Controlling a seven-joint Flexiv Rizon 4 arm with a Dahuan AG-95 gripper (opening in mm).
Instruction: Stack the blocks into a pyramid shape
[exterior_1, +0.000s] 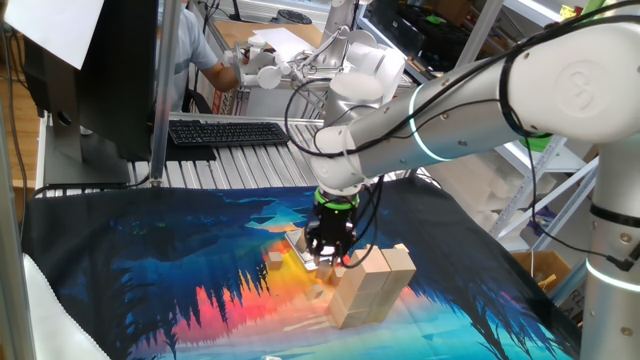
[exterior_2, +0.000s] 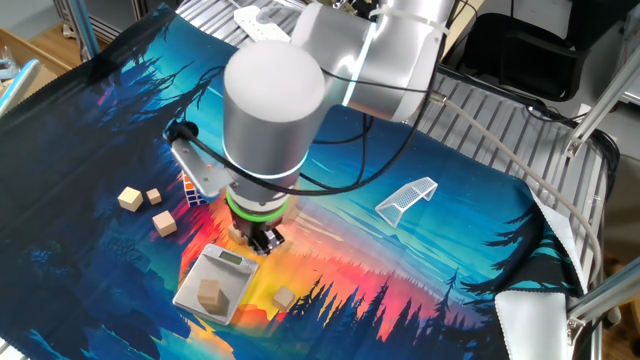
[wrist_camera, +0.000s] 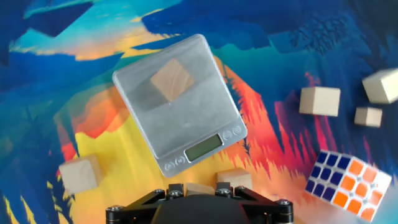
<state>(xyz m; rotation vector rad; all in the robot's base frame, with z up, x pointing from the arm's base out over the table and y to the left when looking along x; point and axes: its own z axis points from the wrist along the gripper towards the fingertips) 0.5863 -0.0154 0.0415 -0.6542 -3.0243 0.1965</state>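
Observation:
My gripper (wrist_camera: 200, 186) hangs low over the cloth, shut on a small pale wooden block (wrist_camera: 198, 190) that sits between its fingers. Just past the right finger lies another block (wrist_camera: 235, 178). One block (wrist_camera: 171, 79) rests tilted on the silver scale (wrist_camera: 205, 112) ahead of the gripper. A single block (wrist_camera: 79, 173) lies to the left, and three blocks (wrist_camera: 319, 101) (wrist_camera: 368, 116) (wrist_camera: 382, 85) lie apart at the right. In the other fixed view the gripper (exterior_2: 262, 238) is just beside the scale (exterior_2: 232, 262). A cluster of blocks (exterior_1: 372, 283) stands right of the gripper (exterior_1: 330, 258).
A Rubik's cube (wrist_camera: 345, 180) lies at the lower right, next to the loose blocks. A white mesh piece (exterior_2: 407, 197) lies on the cloth on the far side of the arm. A keyboard (exterior_1: 225, 131) and a person sit beyond the table.

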